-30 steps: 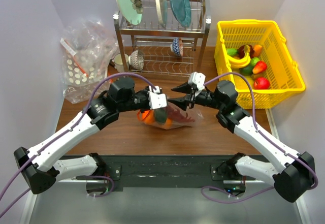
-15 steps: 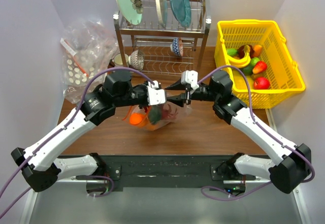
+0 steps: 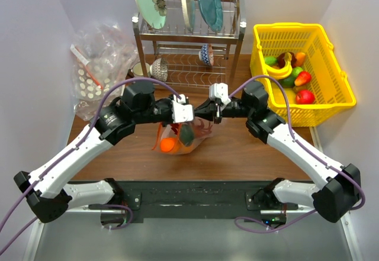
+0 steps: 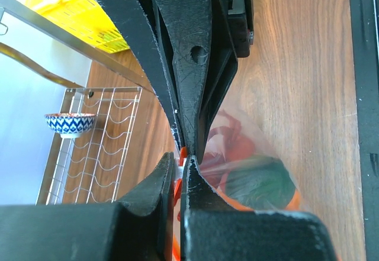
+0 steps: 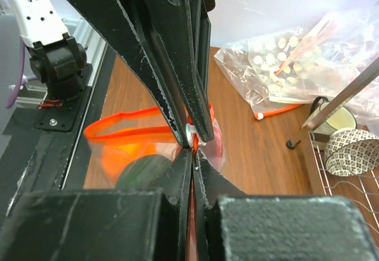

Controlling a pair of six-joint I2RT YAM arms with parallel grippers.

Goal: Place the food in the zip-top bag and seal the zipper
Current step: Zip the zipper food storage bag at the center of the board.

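Note:
The clear zip-top bag [image 3: 161, 135] hangs above the table between my two arms. Inside it are the round orange [image 3: 169, 146], the dark green fruit [image 3: 188, 134] and the red lobster [image 3: 204, 127]. My left gripper [image 3: 193, 118] is shut on the bag's top edge, right by the white slider [image 5: 190, 134]. My right gripper [image 3: 205, 113] meets it tip to tip and is shut on the same edge. In the right wrist view the orange zipper [image 5: 121, 123] still gapes in a loop. The left wrist view shows the green fruit [image 4: 260, 181] through the plastic.
A yellow basket [image 3: 340, 89] of toy fruit stands at the right. At the back, a metal dish rack [image 3: 234, 27] holds plates and bowls. A heap of dotted clear bags [image 3: 98, 65] lies back left, and a small black part [image 5: 293, 144] lies on the wood.
My right gripper was open and has shut on the bag's top edge. It shifted slightly left toward my left gripper, and the bag now hangs lifted between them.

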